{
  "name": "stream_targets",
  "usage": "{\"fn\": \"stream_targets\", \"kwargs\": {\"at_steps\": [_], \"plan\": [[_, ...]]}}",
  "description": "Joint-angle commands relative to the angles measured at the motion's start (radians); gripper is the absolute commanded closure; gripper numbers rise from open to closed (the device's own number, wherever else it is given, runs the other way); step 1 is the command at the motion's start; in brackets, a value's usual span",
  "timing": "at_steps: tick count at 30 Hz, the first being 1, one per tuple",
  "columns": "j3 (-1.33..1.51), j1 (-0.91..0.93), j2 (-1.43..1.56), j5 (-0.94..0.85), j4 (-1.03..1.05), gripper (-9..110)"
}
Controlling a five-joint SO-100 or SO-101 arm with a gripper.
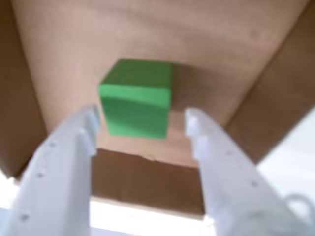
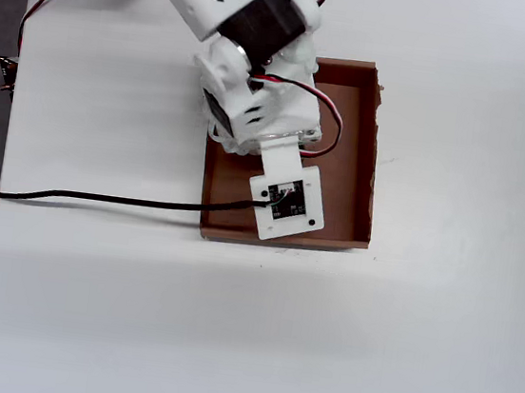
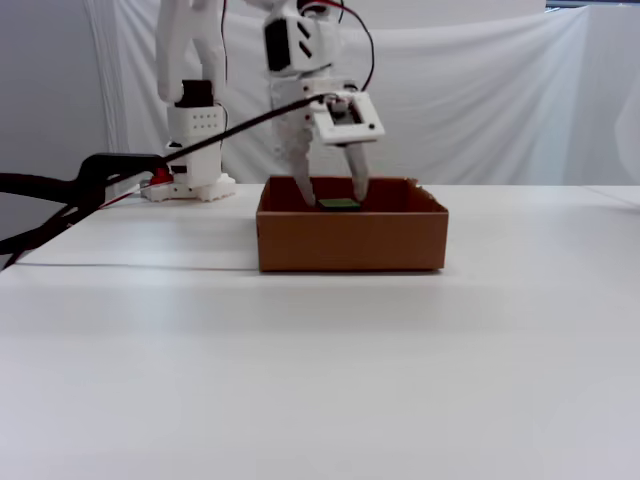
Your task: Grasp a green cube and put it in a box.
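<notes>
The green cube (image 1: 137, 98) sits on the floor of the brown cardboard box (image 1: 206, 44), and my white fingers stand apart on either side of it without touching. My gripper (image 1: 142, 118) is open and empty. In the fixed view the gripper (image 3: 333, 198) reaches down into the box (image 3: 350, 240), and only the cube's top (image 3: 338, 204) shows above the front wall. In the overhead view the arm's wrist covers the cube and fingers, and the box's ragged right wall (image 2: 375, 153) shows.
The box stands on a white table (image 3: 300, 350). A black cable (image 2: 99, 199) runs left from the wrist camera across the table. The arm's base (image 3: 195, 140) and a black clamp (image 3: 100, 175) are at the back left. A white curtain hangs behind.
</notes>
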Motion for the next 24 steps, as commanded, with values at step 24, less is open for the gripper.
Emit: {"fn": "stream_targets", "kwargs": {"at_steps": [24], "plan": [[1.18,0.699,1.563,0.006,0.238,79]]}}
